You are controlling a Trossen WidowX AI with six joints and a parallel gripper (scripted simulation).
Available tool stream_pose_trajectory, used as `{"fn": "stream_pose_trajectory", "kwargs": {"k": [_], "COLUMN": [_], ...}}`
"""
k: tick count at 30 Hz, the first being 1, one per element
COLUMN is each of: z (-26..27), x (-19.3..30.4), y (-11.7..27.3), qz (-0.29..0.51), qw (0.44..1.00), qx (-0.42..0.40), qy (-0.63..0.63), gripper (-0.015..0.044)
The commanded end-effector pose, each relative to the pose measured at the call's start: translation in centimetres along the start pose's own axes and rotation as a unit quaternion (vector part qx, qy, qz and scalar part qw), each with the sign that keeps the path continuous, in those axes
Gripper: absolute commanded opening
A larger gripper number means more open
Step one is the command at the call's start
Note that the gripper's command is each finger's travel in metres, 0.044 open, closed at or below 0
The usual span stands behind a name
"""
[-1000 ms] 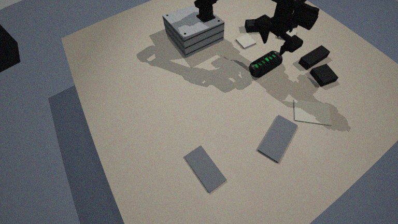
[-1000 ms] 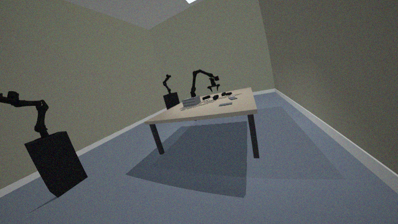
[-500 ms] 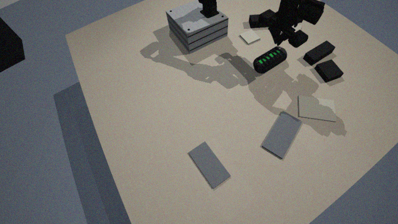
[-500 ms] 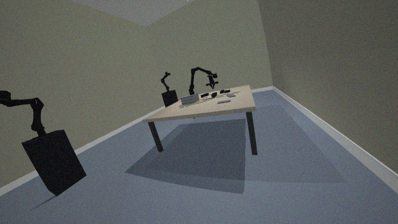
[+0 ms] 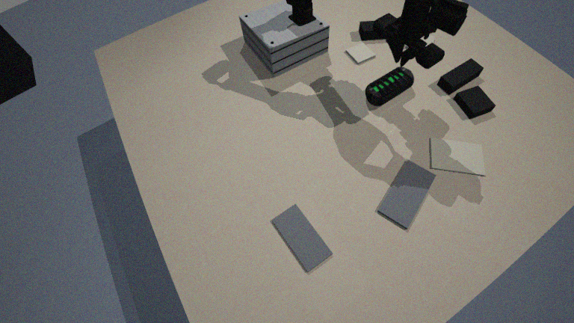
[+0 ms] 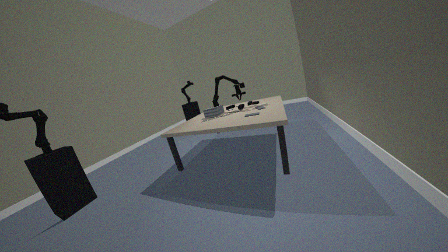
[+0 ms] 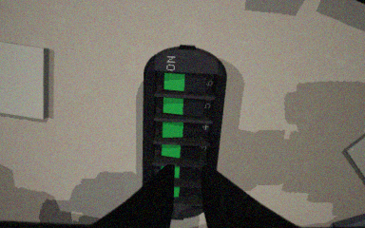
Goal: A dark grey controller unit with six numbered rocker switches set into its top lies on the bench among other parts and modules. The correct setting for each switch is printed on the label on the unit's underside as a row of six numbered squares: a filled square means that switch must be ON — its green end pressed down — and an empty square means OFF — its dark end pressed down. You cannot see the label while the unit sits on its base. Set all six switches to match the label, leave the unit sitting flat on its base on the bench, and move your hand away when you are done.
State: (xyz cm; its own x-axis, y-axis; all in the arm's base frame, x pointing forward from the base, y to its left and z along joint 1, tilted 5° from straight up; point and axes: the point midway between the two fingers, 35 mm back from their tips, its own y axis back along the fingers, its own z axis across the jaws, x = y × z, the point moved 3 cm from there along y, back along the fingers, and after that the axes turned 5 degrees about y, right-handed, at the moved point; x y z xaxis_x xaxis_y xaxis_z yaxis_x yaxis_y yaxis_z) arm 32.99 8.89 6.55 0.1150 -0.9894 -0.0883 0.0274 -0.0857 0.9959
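Observation:
The dark grey controller unit [image 5: 389, 87] [image 6: 241, 106] [image 7: 185, 62] sits label side down on the bench. In the wrist view all six green rocker ends show along its left side, with "ON" printed at the top end. Numbers 6, 5 and 4 are readable on the right; which ends are pressed down is hard to tell. The label is hidden. My gripper [image 5: 400, 63] [image 7: 187, 172] is slightly open and empty, its fingertips a narrow gap apart above the unit's far end in the top view. In the wrist view they partly cover the two lowest switches.
A ribbed grey box [image 5: 270, 34] bears the arm's base. Dark blocks [image 5: 460, 76] [image 5: 474, 101] lie right of the unit, another dark block [image 5: 367, 31] behind. Pale plates [image 5: 360, 54] [image 5: 466, 158] and grey plates [image 5: 301, 238] [image 5: 403, 202] lie flat.

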Motion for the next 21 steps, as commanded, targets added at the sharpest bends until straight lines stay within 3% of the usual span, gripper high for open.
{"fn": "stream_pose_trajectory", "kwargs": {"k": [1,12,14,21], "z": [0.0,0.0,0.0,-3.3], "x": [0.0,0.0,0.0,1.2], "y": [0.0,0.0,0.0,-4.1], "qz": [0.000,0.000,0.000,0.006], "qw": [1.000,1.000,1.000,1.000], "qx": [0.000,0.000,0.000,-0.001], "qy": [0.000,0.000,0.000,-0.011], "gripper": [0.0157,0.0440,0.0440,0.0256]}}
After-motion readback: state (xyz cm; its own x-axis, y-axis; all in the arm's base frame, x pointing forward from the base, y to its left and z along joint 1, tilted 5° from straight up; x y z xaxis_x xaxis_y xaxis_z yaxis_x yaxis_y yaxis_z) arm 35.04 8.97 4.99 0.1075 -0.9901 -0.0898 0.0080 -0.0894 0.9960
